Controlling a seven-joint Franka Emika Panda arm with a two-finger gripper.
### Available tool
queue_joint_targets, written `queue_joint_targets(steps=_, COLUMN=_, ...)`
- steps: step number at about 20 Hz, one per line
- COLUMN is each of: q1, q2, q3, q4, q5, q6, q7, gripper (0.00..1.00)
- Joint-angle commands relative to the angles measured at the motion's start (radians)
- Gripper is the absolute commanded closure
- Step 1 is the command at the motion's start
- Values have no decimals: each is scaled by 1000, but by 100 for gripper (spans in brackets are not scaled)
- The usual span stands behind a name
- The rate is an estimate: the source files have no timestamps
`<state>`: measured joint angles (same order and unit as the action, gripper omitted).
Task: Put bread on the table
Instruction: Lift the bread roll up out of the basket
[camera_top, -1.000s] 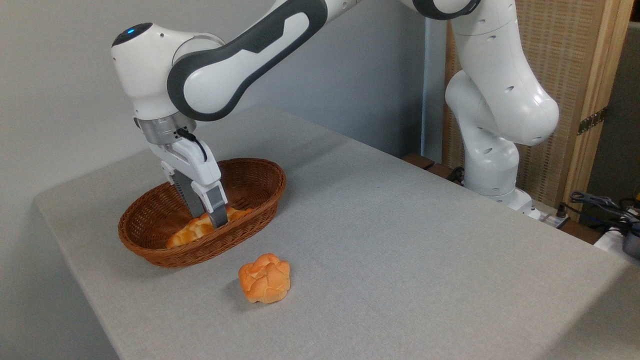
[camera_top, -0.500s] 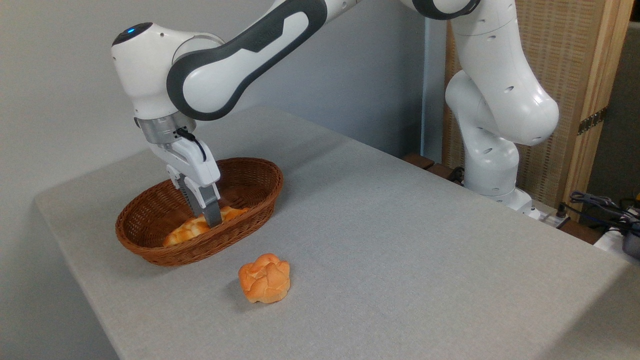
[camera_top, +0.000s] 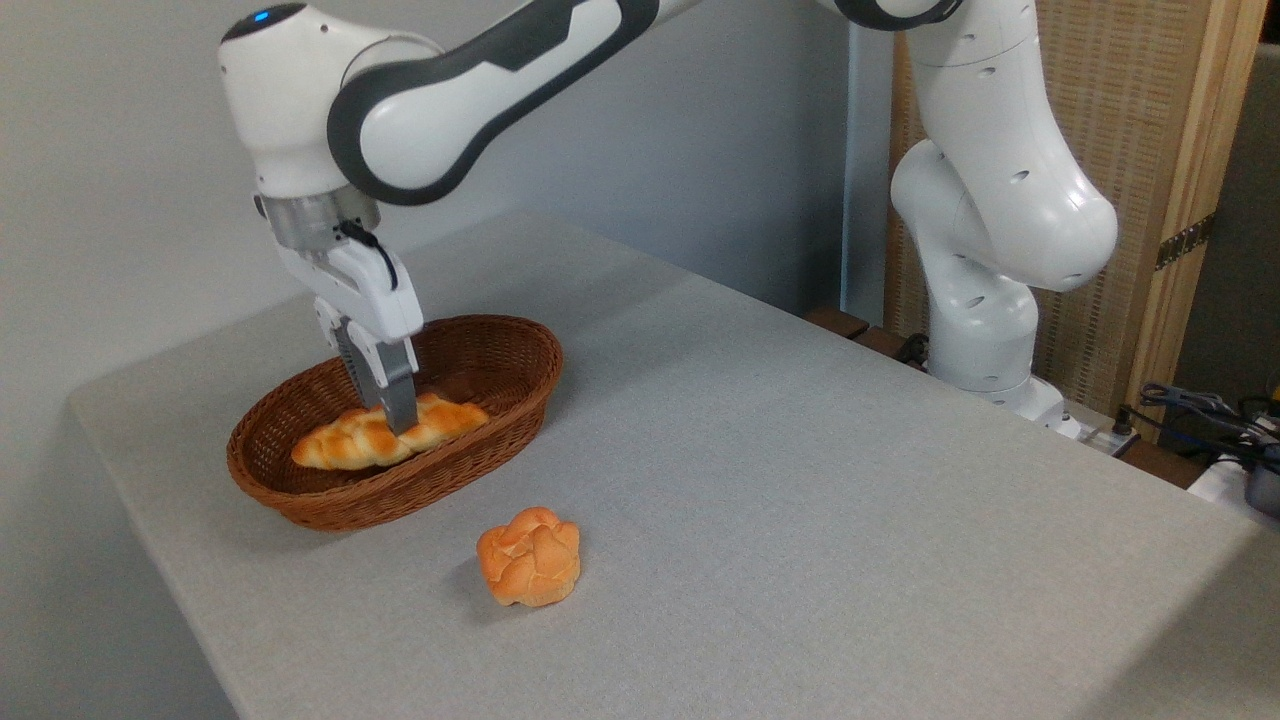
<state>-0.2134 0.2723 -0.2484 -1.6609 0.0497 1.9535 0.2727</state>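
The robot's hand (camera_top: 399, 418) points down into a brown wicker basket (camera_top: 330, 495), its two fingers pinching the middle of a long braided bread (camera_top: 345, 445). The bread hangs level, about at rim height, both ends sticking out past the fingers. The basket sits near the left end of the grey table (camera_top: 800, 480). A small round roll (camera_top: 529, 556) rests on the table in front of the basket. The narrow central pinch could let the bread tip or slip out, or an end could catch the basket rim. One bread, one roll, one basket, one hand.
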Motion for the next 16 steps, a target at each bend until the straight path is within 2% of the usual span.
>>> queue_joint_targets(steps=1, q1=-6, q2=-42, q3=-14, q4=-7, q5=-8, q6=8, q7=-6, gripper=69)
queue_joint_targets(steps=6, q1=6, q2=-107, q3=3, q4=-7, q5=-24, q6=-2, q7=-1, gripper=68)
queue_joint_targets(steps=10, q1=8, q2=-154, q3=84, q4=-10, q5=-24, q6=-86, q7=16, gripper=63)
queue_joint_targets(steps=16, q1=8, q2=-218, q3=178, q4=-88, q5=-25, q6=-113, q7=110, gripper=63)
